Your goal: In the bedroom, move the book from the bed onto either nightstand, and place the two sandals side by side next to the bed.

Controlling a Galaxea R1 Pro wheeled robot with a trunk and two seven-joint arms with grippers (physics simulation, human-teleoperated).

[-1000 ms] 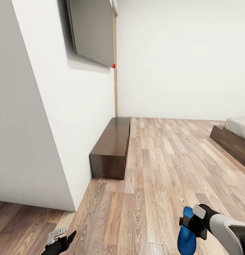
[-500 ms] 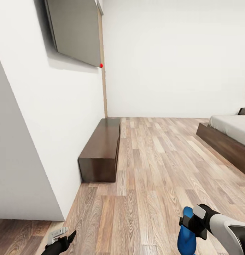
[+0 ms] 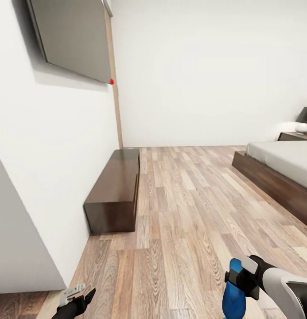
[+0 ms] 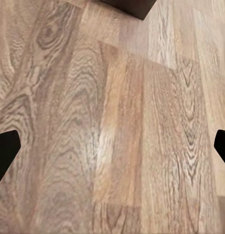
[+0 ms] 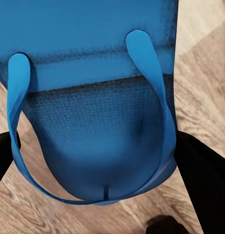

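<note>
My right gripper (image 3: 236,280) is shut on a bright blue sandal (image 3: 233,292), held low at the bottom right of the head view. In the right wrist view the sandal (image 5: 93,112) hangs close up with its thin straps curving round the sole, black fingers (image 5: 197,175) on either side. My left gripper (image 3: 84,296) sits at the bottom left, open over bare wood floor; in the left wrist view its two black fingertips (image 4: 5,148) stand wide apart. The bed (image 3: 281,170) with a light-grey mattress and dark frame is at the right. A nightstand (image 3: 297,135) with a black-shaded lamp stands behind it. The book is out of view.
A long low dark wooden cabinet (image 3: 114,190) runs along the left wall under a wall-mounted TV (image 3: 73,37). A white wall corner (image 3: 25,248) juts out at the near left. Wood floor (image 3: 188,208) stretches between cabinet and bed.
The whole head view has swung to the right: cabinet and TV slid left, more of the bed came in, and the nightstand with lamp appeared. Both grippers keep their place, the sandal still held.
</note>
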